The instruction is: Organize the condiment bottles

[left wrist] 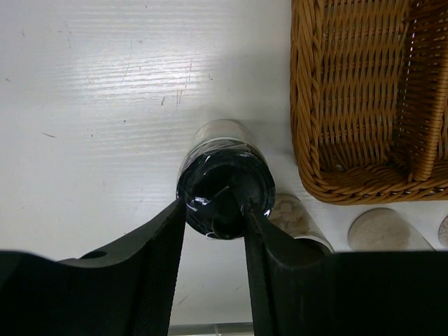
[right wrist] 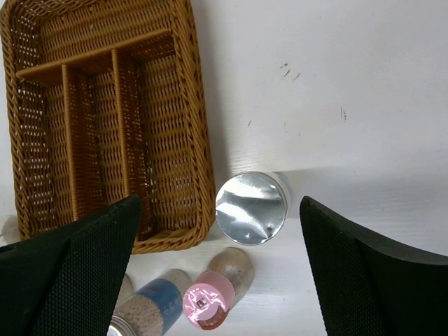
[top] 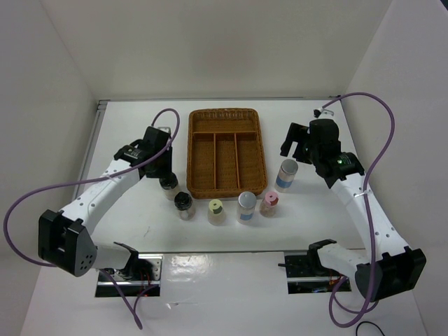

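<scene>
Six bottles stand in front of and beside the wicker tray (top: 224, 115). From the left they are a dark-capped shaker (top: 168, 183), a second dark-capped shaker (top: 184, 204), a yellow-capped bottle (top: 216, 209), a blue-labelled white cylinder (top: 246, 206), a pink-capped bottle (top: 269, 202) and a second white cylinder (top: 286, 173). My left gripper (top: 162, 168) hovers over the first shaker. In the left wrist view its jaws (left wrist: 213, 210) stand partly open above the black cap (left wrist: 224, 183). My right gripper (top: 299, 154) is wide open. In the right wrist view (right wrist: 219, 203) the silver-topped cylinder (right wrist: 252, 208) lies between its fingers, untouched.
The tray (right wrist: 105, 119) has three long compartments and one cross compartment, all holding nothing. Its near corner (left wrist: 350, 189) lies just right of the left gripper. The pink-capped bottle (right wrist: 208, 301) and the blue-labelled cylinder (right wrist: 150, 301) stand close below the right gripper. White walls enclose the table.
</scene>
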